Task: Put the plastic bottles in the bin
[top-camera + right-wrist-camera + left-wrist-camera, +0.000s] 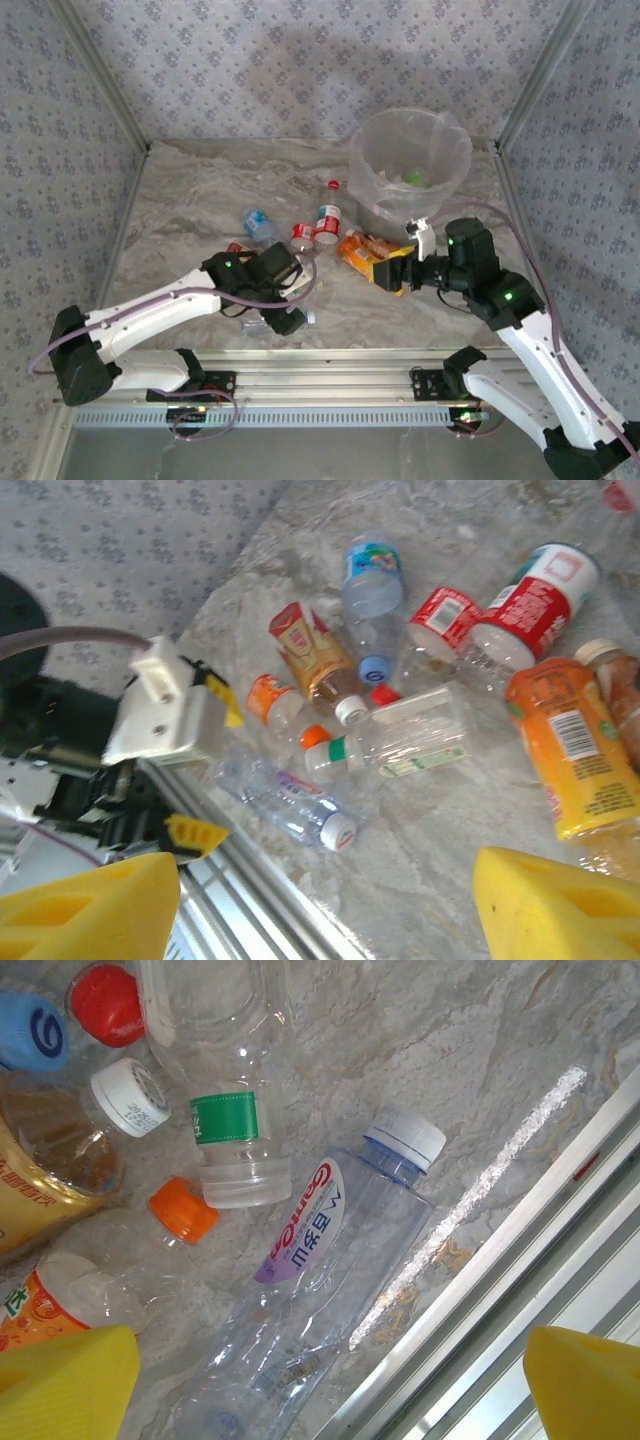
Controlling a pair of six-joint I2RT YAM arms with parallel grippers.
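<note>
Plastic bottles (328, 220): most are not yet binned. Top view: about ten lie scattered on the surface (200, 190), mid-table, near the front of the bin (362, 190), which stands at the back, just right of centre. Something green shows through the liner, so I judge at least one item is in; the count is unreadable. The task looks early to midway, with the bulk left to do. The left hand (285, 320) hangs over the near edge of the pile, and the right hand (388, 270) is just beside the orange bottles below the bin. Left wrist view: pads stand wide apart with nothing gripped. A clear white-capped bottle (320, 1290) lies flat between and beneath them, slanted, cap pointing away, close to the front rail (520, 1260); it is the likely next pick. More bottles crowd the upper left. Right wrist view: the right hand's pads are also spread and empty. An orange-labelled bottle (570, 750) lies nearest, just beyond the right pad, with the rest of the pile further off.
</note>
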